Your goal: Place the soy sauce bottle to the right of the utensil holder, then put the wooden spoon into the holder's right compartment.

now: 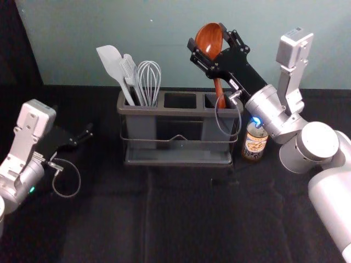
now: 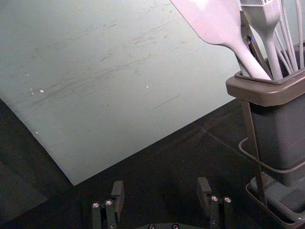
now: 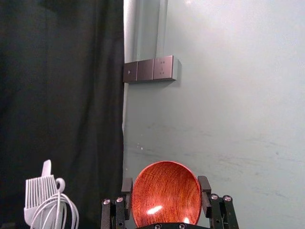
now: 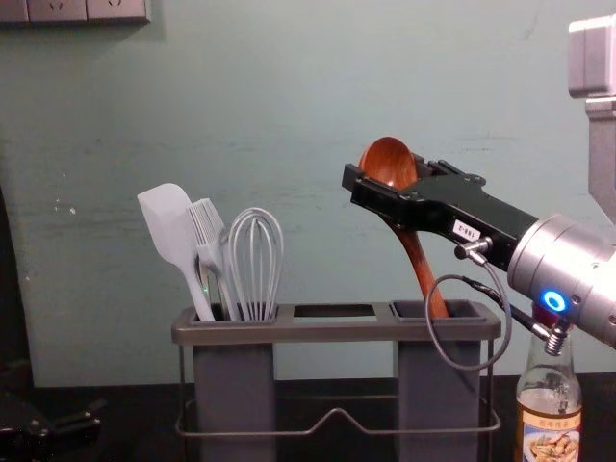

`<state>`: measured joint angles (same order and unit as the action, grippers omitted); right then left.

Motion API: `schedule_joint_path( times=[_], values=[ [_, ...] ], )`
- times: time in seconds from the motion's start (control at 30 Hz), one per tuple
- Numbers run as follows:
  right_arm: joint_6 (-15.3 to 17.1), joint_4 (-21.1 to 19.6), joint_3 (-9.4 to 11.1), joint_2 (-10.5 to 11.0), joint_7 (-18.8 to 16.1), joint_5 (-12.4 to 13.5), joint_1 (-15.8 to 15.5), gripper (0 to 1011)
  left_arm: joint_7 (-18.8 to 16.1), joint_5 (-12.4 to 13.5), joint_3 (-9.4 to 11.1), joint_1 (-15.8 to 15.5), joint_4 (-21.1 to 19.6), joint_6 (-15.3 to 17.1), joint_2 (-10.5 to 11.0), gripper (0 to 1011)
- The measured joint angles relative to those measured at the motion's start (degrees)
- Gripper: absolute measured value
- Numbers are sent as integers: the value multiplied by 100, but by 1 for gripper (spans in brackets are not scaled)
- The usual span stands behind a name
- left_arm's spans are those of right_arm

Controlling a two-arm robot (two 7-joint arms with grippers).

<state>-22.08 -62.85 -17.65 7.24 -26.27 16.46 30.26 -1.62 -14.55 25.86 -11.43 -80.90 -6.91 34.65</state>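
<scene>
Between the fingers of the right gripper [image 1: 207, 36], the wooden spoon [image 1: 209, 41] is clamped by its bowl, its handle dipped into the utensil holder's [image 1: 176, 112] right compartment [image 1: 209, 101] below. Right of the holder, beneath that arm, the soy sauce bottle [image 1: 255, 144] is seen; opposite, the left gripper [image 1: 83, 135] is parked, fingers apart.

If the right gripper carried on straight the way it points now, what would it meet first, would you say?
Probably the wall behind the utensil holder: the right gripper, gripping the wooden spoon, seems aimed above the spatula, though depth is unclear.
</scene>
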Motion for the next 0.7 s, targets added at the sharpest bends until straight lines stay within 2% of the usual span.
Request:
schedule_joint_path(
  times=[0.7],
  values=[
    [52,-89,-6,52,-84,65,-96,840,0,0,0,0,0,0,0,1005]
  ],
)
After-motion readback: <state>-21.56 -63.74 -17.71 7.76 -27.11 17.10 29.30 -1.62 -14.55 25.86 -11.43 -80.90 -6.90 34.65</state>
